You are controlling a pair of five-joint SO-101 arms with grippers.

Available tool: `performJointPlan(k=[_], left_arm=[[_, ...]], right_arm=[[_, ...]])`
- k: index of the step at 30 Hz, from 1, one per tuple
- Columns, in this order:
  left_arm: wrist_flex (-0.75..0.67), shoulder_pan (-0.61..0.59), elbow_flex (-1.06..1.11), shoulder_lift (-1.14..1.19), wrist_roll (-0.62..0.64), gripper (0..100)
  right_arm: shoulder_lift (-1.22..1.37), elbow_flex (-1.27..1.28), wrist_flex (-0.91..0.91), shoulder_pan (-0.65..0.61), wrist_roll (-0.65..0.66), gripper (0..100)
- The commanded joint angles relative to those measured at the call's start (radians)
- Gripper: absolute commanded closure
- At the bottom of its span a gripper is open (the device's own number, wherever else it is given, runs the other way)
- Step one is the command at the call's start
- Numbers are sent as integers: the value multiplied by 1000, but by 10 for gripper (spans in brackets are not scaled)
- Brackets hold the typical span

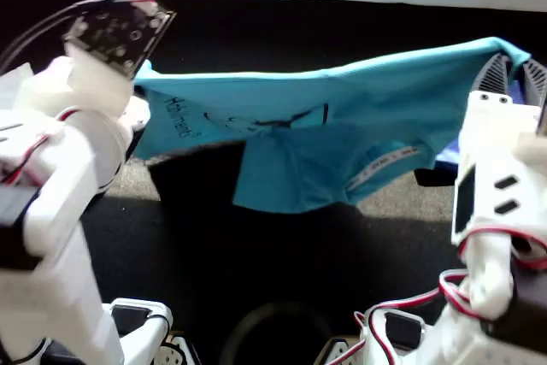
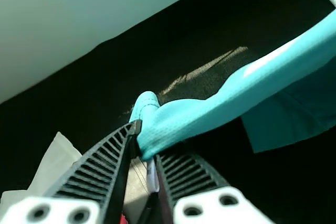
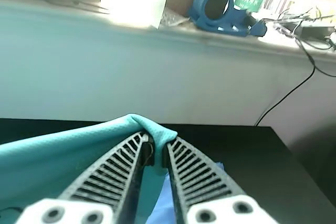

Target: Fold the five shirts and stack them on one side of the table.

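High view: black surface (image 1: 256,279) is filling most of the field, running back to a pale wall.

Turquoise shirt (image 1: 342,117) is hanging in the air above the surface, stretching side to side between the two arms. Its upper edge is running nearly taut; the middle is sagging, and a doubled flap is drooping below it. A dark print is showing on the fabric near the left side.

Left arm (image 1: 60,177) is standing at the shirt's left end, right arm (image 1: 496,203) at its right end.

Left end effector (image 2: 140,129) is pinching a bunched corner of the shirt, its jaws nearly closed with only the cloth between them. The fabric is leading away from it as a tight band.

Right end effector (image 3: 155,142) is gripping the opposite corner the same way, jaws almost together, cloth draping over the tips.

Blue cloth (image 1: 444,156) is lying on the surface beside the right arm, under the shirt's right end.

White fabric (image 2: 52,163) is lying on the surface just beside the left end effector.
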Motion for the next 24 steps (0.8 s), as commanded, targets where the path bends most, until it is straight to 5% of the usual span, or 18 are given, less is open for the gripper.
performJointPlan(k=[1,11,24], left_arm=[[35,8,-185,-10,-5,990],[54,8,-314,-10,-5,990],[87,8,-157,-15,-2,990]], right_arm=[[1,-133,16,15,6,991],[1,-349,27,15,60,991],[-2,-415,13,13,163,991]])
